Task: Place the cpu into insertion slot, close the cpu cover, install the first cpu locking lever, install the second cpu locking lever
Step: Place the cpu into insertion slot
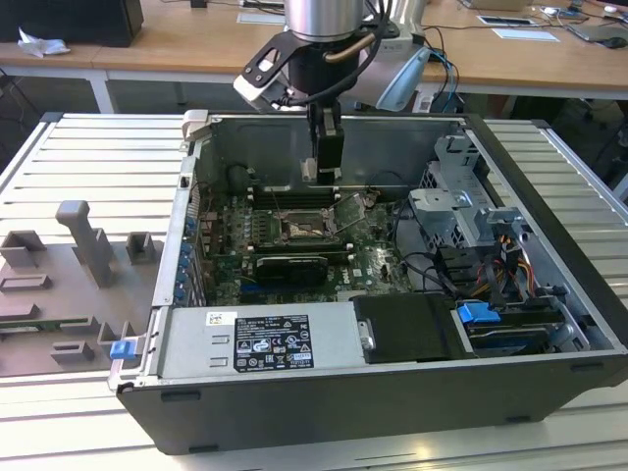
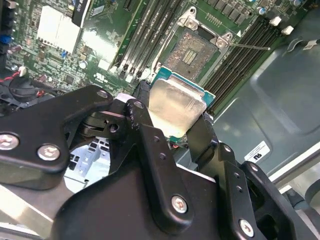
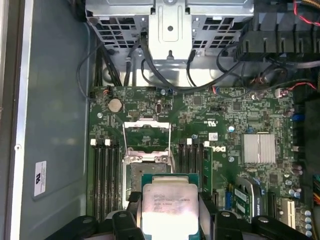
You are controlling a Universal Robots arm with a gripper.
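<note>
Gripper (image 1: 325, 175) hangs in the upper centre of the exterior view, inside the open computer case (image 1: 294, 412), above the green motherboard (image 1: 378, 263); in both wrist views its fingers (image 2: 142, 107) are clamped on two opposite edges of the cpu (image 2: 175, 107), silvery-grey face toward the cameras, green edge showing round it.

Cpu is in the air, not seated; the first wrist view shows the cpu (image 3: 170, 210) overlapping one edge of the insertion slot (image 3: 131, 175), clear of it and apart from the board.

Insertion slot (image 1: 299, 228) sits mid-frame in the exterior view, just below the gripper tip; in the second wrist view the insertion slot (image 2: 192, 50) is bare, dark contact field exposed, nothing in it.

Cpu cover (image 1: 346, 211) stands tilted up, at the exterior view's right of the socket; hinged open, window frame visible in the first wrist view as well (image 3: 146, 135); a thin lever rod (image 2: 247, 46) juts free from the socket corner, not latched.

Progress, as judged: the cpu is picked up and carried over the socket; placing is under way but not complete; cover not yet closed; both locking levers not yet installed; so all four steps remain, the first partly done.
</note>
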